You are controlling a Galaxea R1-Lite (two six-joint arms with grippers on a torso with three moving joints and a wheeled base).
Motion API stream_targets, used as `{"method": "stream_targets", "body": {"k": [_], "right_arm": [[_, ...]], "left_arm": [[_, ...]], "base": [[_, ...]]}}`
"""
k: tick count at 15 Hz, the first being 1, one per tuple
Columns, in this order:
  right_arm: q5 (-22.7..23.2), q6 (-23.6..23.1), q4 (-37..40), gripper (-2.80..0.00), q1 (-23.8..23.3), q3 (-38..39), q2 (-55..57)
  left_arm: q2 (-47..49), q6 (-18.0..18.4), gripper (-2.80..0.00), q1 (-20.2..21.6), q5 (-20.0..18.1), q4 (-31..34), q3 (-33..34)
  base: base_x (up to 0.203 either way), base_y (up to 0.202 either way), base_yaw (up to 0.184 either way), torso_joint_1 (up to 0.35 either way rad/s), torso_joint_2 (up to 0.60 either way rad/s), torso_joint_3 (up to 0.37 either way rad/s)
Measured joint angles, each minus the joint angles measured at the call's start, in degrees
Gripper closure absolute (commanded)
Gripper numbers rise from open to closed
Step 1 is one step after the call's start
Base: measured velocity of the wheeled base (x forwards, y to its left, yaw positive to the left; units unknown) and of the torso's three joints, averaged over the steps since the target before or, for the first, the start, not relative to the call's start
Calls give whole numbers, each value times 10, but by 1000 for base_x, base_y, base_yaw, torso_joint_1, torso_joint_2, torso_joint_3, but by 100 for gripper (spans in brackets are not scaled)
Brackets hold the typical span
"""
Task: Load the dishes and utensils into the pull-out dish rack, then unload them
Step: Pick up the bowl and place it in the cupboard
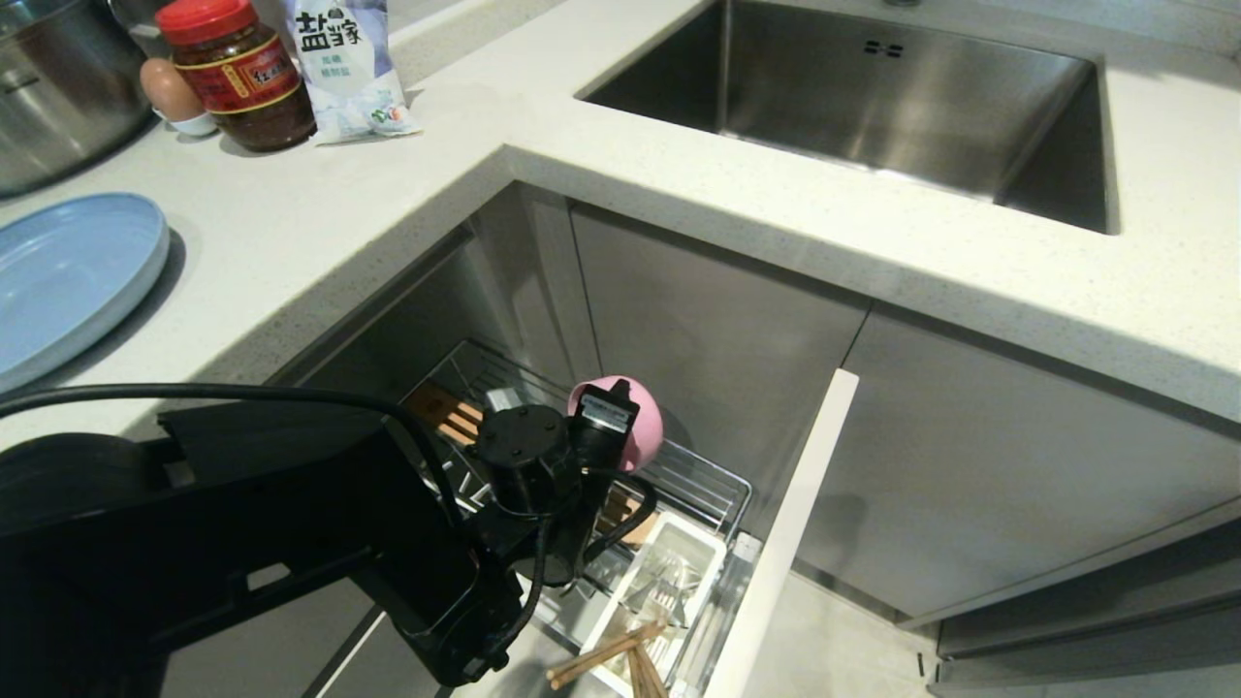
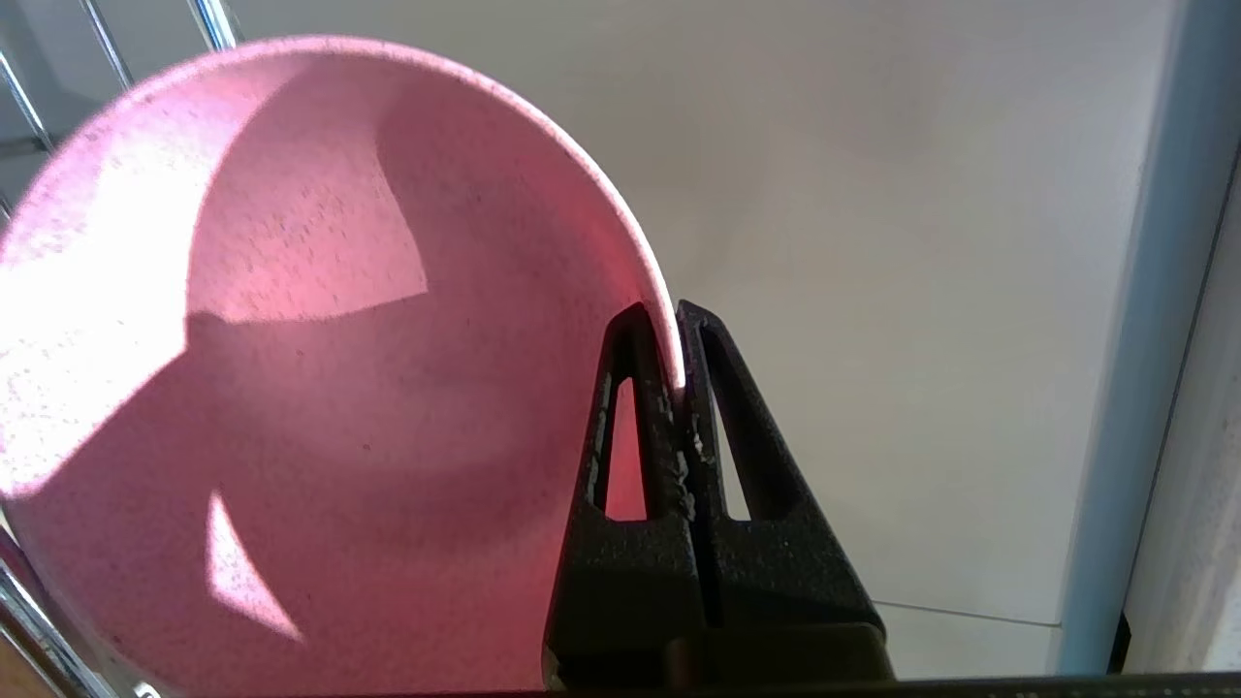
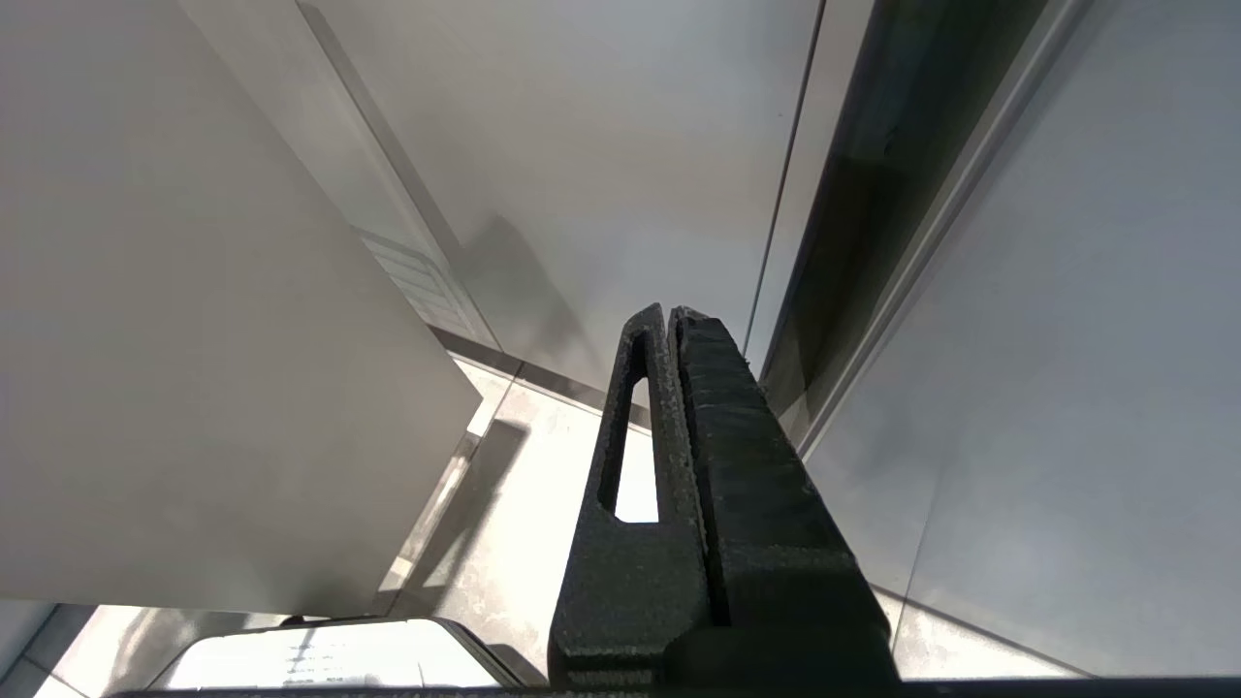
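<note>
Blue plate (image 1: 68, 271) on counter (image 1: 320, 223), far left of dish rack (image 1: 698, 485), not in rack. Left end effector (image 2: 676, 373) clamped on rim of pink bowl (image 2: 291, 368), bowl tilted on edge above rack's rear wires. Judgement: bowl step in hand, loading or unloading unclear; next move needs clearance from counter overhang above and cabinet front (image 1: 785, 543) right of rack. Chopsticks (image 1: 606, 654), metal cutlery in white caddy (image 1: 659, 582). Right end effector (image 3: 669, 320) parked, pressed together, empty.

A steel sink (image 1: 873, 97) sits in the white countertop (image 1: 679, 184) — well left of it, a red-lidded sauce jar (image 1: 238, 73), salt bag (image 1: 344, 63), egg (image 1: 170, 92) and steel pot (image 1: 58, 87).
</note>
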State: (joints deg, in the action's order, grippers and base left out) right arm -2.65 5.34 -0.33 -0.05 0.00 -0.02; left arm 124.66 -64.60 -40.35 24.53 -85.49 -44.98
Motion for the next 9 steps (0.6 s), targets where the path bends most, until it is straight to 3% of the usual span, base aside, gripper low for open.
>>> {"method": "stream_targets", "body": {"k": [9], "right_arm": [[0,0,0,0,0,0,0]], "left_arm": [[-36,-14,0,-2,-10,-16,21]], "base": [[0,0,0,0,0,0]]}}
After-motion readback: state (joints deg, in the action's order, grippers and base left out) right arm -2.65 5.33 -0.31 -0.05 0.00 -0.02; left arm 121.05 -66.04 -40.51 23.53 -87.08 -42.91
